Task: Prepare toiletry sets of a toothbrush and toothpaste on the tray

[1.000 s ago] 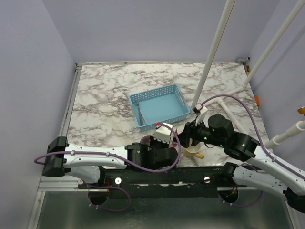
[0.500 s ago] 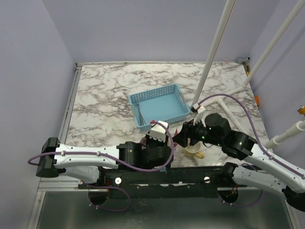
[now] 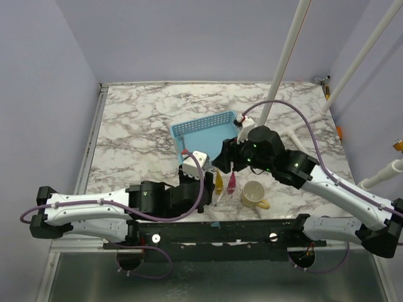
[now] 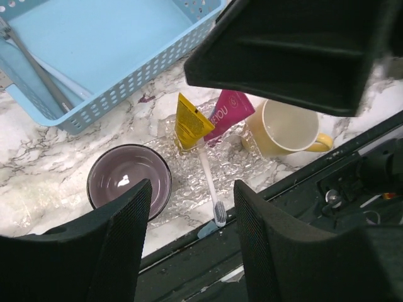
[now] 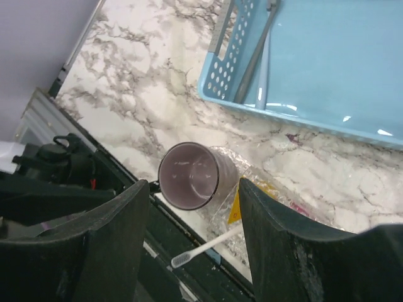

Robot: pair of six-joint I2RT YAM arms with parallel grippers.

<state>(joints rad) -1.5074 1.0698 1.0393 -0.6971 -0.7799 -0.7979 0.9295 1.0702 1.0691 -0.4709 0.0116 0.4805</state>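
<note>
- The left hand (image 4: 192, 207) hung with its fingers apart and nothing between them, over the toothbrush (image 4: 209, 179) at lower centre of its own view, rising away just after letting go of it.
- The right hand (image 5: 194, 189) was likewise spread and empty, above the purple mug (image 5: 192, 175).
- The yellow tube (image 4: 191, 119) and pink tube (image 4: 227, 113) stood side by side on crinkled clear wrap (image 4: 182, 195) on the desk (image 4: 38, 157), just below the blue tray (image 4: 126, 63), not yet in it.
- A second toothbrush (image 5: 261, 75) lay along the tray's left side, so one set looked half made.
- The pink tube carried white letters, tilted and reading roughly "BEYOU"; no other writing showed.
</note>
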